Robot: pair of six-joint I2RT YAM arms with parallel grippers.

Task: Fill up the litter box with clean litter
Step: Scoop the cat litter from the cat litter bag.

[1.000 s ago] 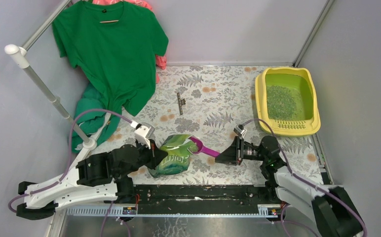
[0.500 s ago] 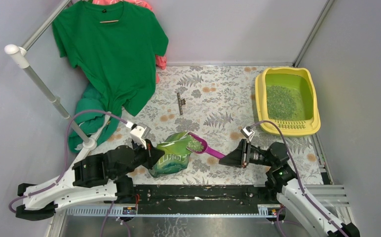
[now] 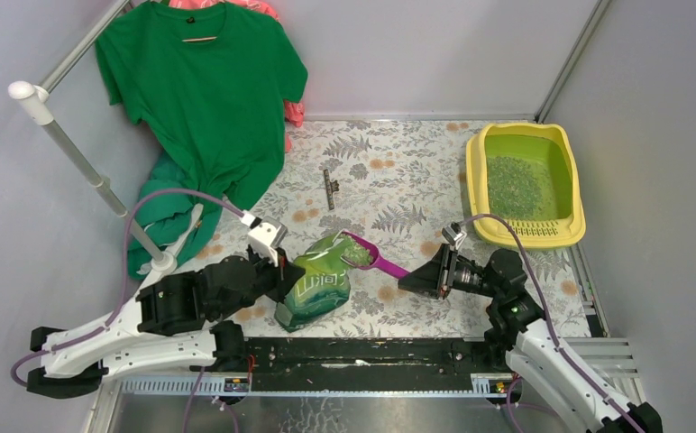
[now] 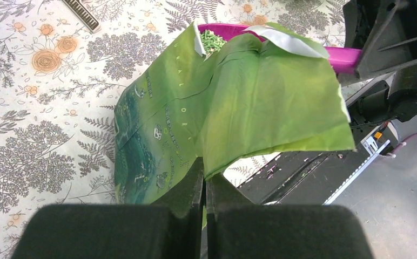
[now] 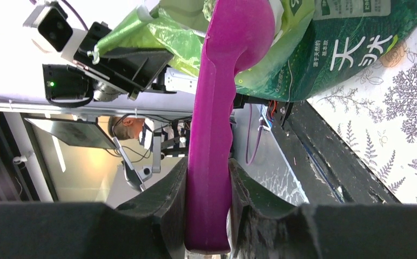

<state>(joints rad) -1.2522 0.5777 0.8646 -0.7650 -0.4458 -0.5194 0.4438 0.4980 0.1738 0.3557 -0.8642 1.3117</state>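
Note:
The yellow litter box [image 3: 575, 236] stands at the far right with a patch of clean litter [image 3: 514, 187] inside. A glossy green bag [image 3: 313, 281] stands near the front centre. My left gripper [image 3: 283, 271] is shut on the bag's top flap [image 4: 266, 108], holding its mouth open. My right gripper [image 3: 413, 280] is shut on the handle of a purple scoop [image 3: 373, 257]. The scoop's bowl sits at the bag's mouth, loaded with green litter [image 4: 210, 40]. From the right wrist the scoop [image 5: 217, 108] shows its underside against the bag [image 5: 352, 43].
A green T-shirt [image 3: 205, 90] hangs from a rail at the back left, with more green cloth [image 3: 169, 212] heaped below. A small dark comb-like strip [image 3: 329, 188] lies mid-table. The black base rail [image 3: 362, 354] runs along the near edge. Grey walls close in the sides.
The right gripper lifted the scoop a little at the bag's mouth, with litter in its bowl. The left gripper raised the bag's flap slightly.

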